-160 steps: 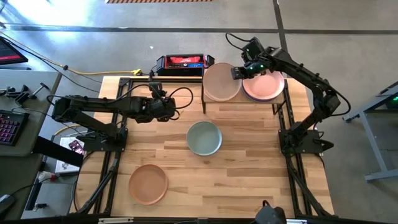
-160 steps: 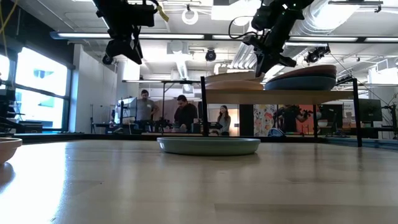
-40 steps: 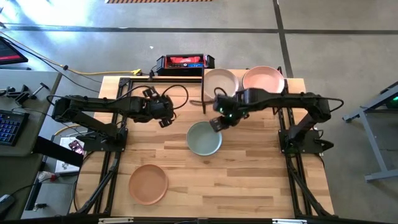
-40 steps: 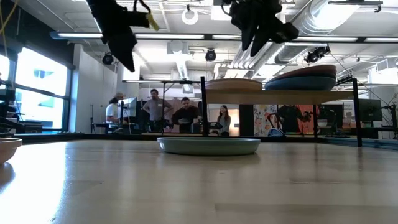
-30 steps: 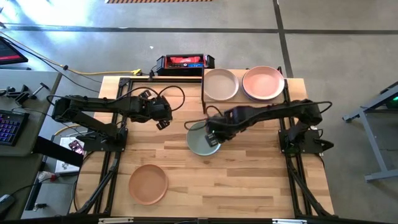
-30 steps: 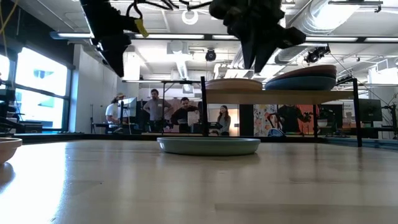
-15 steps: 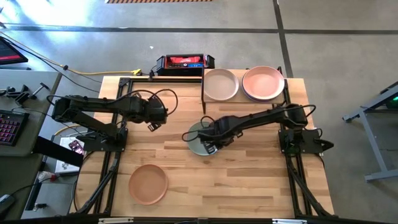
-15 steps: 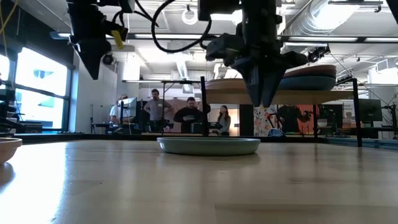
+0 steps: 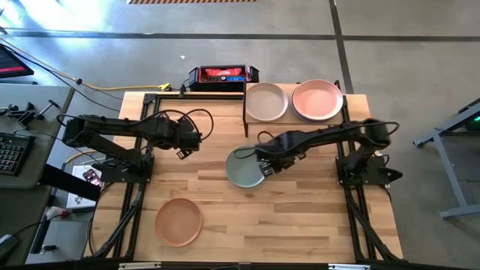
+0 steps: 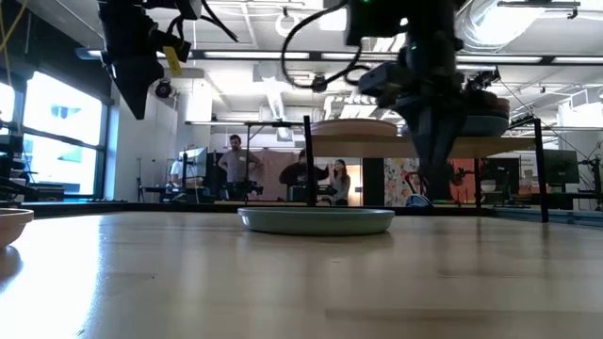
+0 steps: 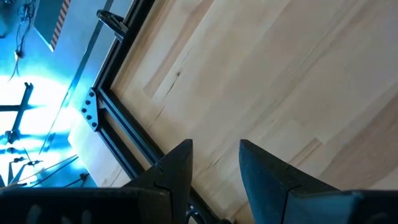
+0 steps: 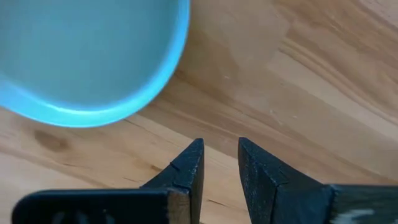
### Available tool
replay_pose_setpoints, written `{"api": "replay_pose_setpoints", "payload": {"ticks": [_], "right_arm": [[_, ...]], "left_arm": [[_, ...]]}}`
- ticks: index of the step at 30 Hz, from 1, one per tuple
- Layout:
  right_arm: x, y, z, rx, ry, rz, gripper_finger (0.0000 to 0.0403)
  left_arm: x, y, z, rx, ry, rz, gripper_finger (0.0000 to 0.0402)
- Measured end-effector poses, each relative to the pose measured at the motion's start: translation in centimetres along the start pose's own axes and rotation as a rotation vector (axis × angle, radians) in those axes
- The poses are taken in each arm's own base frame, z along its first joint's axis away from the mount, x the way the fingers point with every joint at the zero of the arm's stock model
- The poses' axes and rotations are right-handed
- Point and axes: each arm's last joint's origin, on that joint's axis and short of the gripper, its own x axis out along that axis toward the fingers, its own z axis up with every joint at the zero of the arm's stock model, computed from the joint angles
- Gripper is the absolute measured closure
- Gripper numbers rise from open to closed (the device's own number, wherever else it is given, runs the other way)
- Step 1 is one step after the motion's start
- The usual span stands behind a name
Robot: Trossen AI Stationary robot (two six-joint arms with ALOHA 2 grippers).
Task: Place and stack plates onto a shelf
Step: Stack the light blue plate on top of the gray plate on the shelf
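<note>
People [image 10: 233, 165] stand around in the room behind; on the wood surface [image 9: 300, 202], right claw [image 9: 265, 168], slightly spread, hovers beside the sage plate [image 9: 244, 169].

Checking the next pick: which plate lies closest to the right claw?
The round sage green plate at the table's middle, just beside the right claw; the others lie farther off.

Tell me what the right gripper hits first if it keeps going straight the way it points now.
Most likely bare tabletop. The right gripper points down at the wood just beside the sage green plate, with its narrow finger gap off the rim. It would probably miss the plate, though depth is hard to judge.
</note>
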Motion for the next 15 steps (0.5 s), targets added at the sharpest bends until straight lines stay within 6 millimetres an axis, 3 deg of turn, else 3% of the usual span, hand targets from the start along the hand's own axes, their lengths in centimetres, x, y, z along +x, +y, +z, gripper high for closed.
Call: {"api": "replay_pose_setpoints", "payload": {"ticks": [4,9,15], "right_arm": [[-0.7,-2.3,-0.9,0.060,-0.063,0.114,0.0327],[-0.3,-5.0,-2.2,0.167,-0.124,0.280,0.0327],[1.3,-6.0,-3.2,0.243,-0.159,0.452,0.0327]], "left_arm": [[0.0,0.0,0.0,0.000,0.000,0.000,0.0282],[0.0,0.0,0.0,0.000,0.001,-0.002,0.0282],[0.0,0.0,0.0,-0.001,-0.001,-0.004,0.0282]]}}
